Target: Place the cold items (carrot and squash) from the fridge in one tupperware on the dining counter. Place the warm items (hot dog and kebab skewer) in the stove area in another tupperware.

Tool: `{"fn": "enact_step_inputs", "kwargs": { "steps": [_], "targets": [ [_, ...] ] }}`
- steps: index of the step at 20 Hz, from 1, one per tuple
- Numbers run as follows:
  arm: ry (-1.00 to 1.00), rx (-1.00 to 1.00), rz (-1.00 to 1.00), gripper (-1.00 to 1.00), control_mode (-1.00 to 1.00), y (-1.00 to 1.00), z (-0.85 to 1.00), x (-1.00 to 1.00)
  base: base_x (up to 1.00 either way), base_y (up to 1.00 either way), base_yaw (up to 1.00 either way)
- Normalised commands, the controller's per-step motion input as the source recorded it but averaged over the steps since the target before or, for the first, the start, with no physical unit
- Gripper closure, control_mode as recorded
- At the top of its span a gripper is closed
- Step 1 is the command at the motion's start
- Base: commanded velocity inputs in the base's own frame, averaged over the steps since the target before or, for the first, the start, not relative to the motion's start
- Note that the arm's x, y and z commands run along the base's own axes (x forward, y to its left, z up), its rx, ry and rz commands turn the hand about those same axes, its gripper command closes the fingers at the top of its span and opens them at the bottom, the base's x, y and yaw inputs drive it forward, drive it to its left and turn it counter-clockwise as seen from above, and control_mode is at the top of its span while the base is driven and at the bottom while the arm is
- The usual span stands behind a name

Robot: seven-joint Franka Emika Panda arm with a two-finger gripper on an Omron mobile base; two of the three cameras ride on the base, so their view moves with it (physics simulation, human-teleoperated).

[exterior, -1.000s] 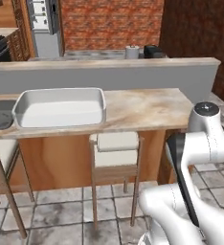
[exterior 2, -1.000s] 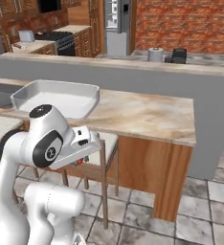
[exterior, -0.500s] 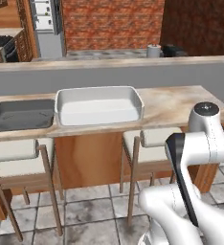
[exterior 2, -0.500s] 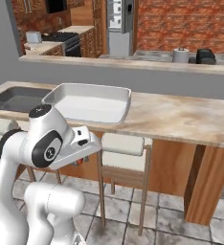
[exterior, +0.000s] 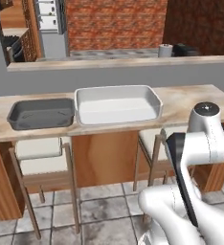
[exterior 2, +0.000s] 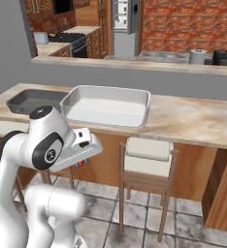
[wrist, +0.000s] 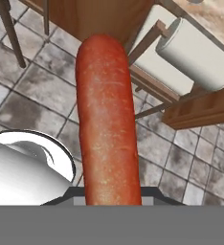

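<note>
Base driven along counter, hot dog (wrist: 106, 119) clamped lengthwise in tool (wrist: 111, 198)

The hot dog (wrist: 106, 119) has a reddish-brown skin, mottled and faintly grainy, with a dull sheen. The surface (exterior: 190, 98) looks like polished beige marble with soft veining, on a base of smooth brown wood. The white tupperware (exterior: 117, 103) appears to be smooth matt plastic; the grey tupperware (exterior: 41, 113) beside it, at the left of the left base view, has the same finish in dark grey. The stools (exterior 2: 147, 162) have brown wooden frames and pale, matt cushioned seats. The floor (exterior: 104, 210) is grey stone tile, mottled, with darker grout. The far wall (exterior: 114, 24) is rough red brick.
</note>
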Motion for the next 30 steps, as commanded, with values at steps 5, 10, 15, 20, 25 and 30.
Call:
{"fn": "enact_step_inputs", "kwargs": {
  "steps": [5, 10, 15, 20, 25, 30],
  "targets": [
    [0.00, 0.00, 0.00, 1.00, 1.00, 0.00, 0.00, 0.00, 0.00, 0.47, 0.00],
    [0.00, 0.00, 0.00, 1.00, 1.00, 0.00, 0.00, 0.00, 0.05, 0.57, -0.02],
    [0.00, 0.00, 0.00, 1.00, 1.00, 0.00, 0.00, 0.00, 0.19, 0.62, -0.01],
    [0.00, 0.00, 0.00, 1.00, 1.00, 0.00, 0.00, 0.00, 0.36, 0.54, 0.00],
    [0.00, 0.00, 0.00, 1.00, 1.00, 0.00, 0.00, 0.00, 0.52, 0.41, 0.04],
    [0.00, 0.00, 0.00, 1.00, 1.00, 0.00, 0.00, 0.00, 0.59, 0.36, 0.06]
  ]
}}
